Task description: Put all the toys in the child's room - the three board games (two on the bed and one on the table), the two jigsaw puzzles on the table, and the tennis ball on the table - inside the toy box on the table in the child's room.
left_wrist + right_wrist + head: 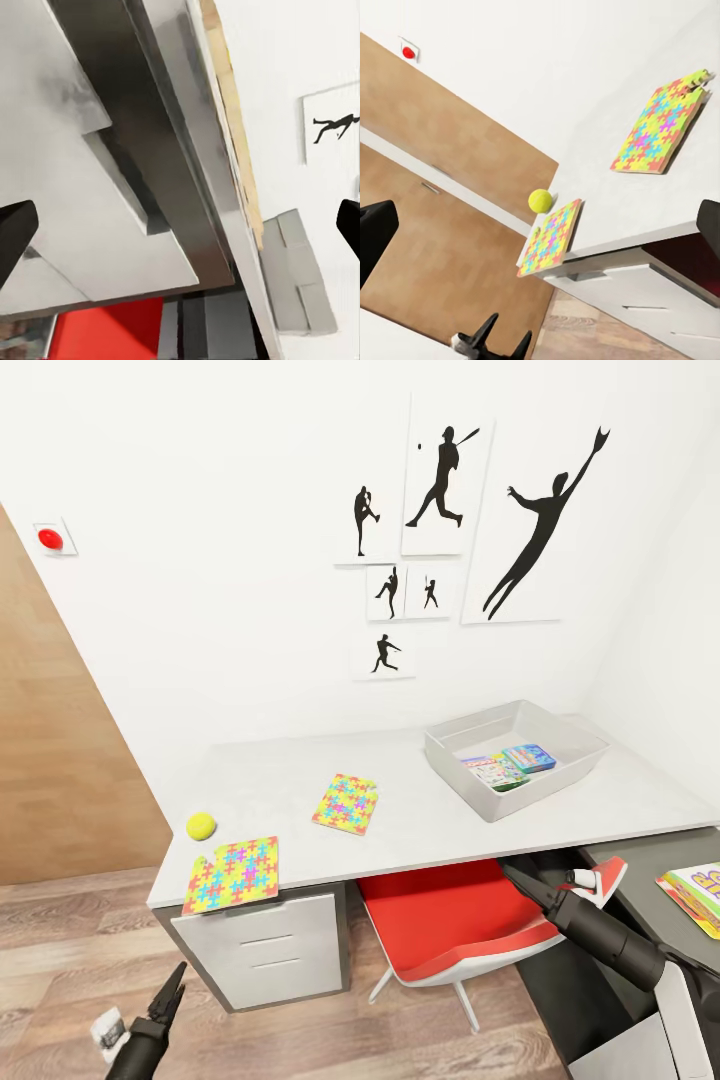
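A child's room with white walls and black sports silhouette pictures (455, 530) above a long pale grey surface (260, 780). On the surface, toward its right end, sits a shallow grey toy box (460, 765) holding two board games side by side: a paler printed one (490, 771) and a blue multicoloured one (530, 758). Near the middle of the surface lies a jigsaw puzzle (346, 803) in bright colours, flat and well apart from the box. At the left end a second jigsaw puzzle (234, 874) lies at the front corner, its edge slightly over the rim, and the yellow-green tennis ball (201, 825) rests just beside it, toward the wall. A third board game (697, 893), white and yellow, lies on the lower dark grey side section at the far right. A red and white swivel chair (450, 925) is tucked under the surface beside white drawers (270, 950). A red round button (50, 539) is on the wall at upper left. The left gripper (168, 992) hangs low over the wood plank floor (60, 940), its fingers spread and holding nothing. The right gripper (518, 878) hangs near the front edge of the surface above the chair seat; in its own wrist view the fingers stand wide apart, grasping nothing.
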`<state>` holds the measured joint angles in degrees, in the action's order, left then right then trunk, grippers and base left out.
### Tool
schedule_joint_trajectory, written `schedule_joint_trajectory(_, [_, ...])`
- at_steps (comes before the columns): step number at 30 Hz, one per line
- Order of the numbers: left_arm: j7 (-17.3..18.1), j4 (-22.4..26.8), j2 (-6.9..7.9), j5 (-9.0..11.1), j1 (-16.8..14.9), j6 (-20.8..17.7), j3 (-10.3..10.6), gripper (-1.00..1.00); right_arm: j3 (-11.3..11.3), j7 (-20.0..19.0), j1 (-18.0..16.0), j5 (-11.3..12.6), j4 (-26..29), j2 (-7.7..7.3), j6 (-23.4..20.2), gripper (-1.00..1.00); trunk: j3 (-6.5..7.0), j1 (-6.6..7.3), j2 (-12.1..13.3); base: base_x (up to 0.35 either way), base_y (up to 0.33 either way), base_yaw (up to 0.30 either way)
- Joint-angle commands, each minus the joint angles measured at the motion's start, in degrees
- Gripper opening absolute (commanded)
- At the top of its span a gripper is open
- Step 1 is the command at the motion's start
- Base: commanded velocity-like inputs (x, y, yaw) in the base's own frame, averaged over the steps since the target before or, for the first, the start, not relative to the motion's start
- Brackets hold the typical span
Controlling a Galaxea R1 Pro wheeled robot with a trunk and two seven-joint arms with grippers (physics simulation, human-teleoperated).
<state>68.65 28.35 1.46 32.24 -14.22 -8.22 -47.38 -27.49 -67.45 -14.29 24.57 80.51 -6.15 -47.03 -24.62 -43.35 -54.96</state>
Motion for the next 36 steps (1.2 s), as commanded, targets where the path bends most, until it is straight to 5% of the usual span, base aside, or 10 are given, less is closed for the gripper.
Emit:
schedule_joint_trajectory(1, [-2.63, 0.00, -0.59, 1.61, -0.07, 1.31, -0.27, 1.00, -0.02, -0.01, -0.04, 0.19, -0.01, -0.01, -0.35, 1.00, -0.06, 0.00, -0.04, 0.000, 0.000, 0.000])
schedule_joint_trajectory(6, [-10.21, 0.09, -1.63, 4.38, -0.49, 4.63, -0.17, 1.00, -0.02, 0.02, -0.03, 0.19, -0.01, -0.01, -0.35, 1.00, -0.06, 0.00, -0.04, 0.000, 0.000, 0.000])
schedule_joint_trajectory(13, [-14.60, 0.33, -2.63, 5.27, -1.20, 5.44, -0.15, 1.00, -0.02, 0.03, -0.04, 0.20, -0.01, -0.01, -0.35, 1.00, -0.06, 0.00, -0.04, 0.000, 0.000, 0.000])
schedule_joint_trajectory(26, [-15.37, 0.35, -4.80, 9.79, -2.47, 5.13, -0.26, 1.00, -0.02, 0.02, -0.02, 0.15, -0.01, -0.01, -0.35, 1.00, -0.06, 0.00, -0.04, 0.000, 0.000, 0.000])
schedule_joint_trajectory(36, [-15.22, 0.45, -5.10, 10.68, -2.91, 2.91, -0.36, 1.00, -0.02, -0.02, -0.03, 0.13, -0.01, -0.01, -0.35, 1.00, -0.06, 0.00, -0.04, 0.000, 0.000, 0.000])
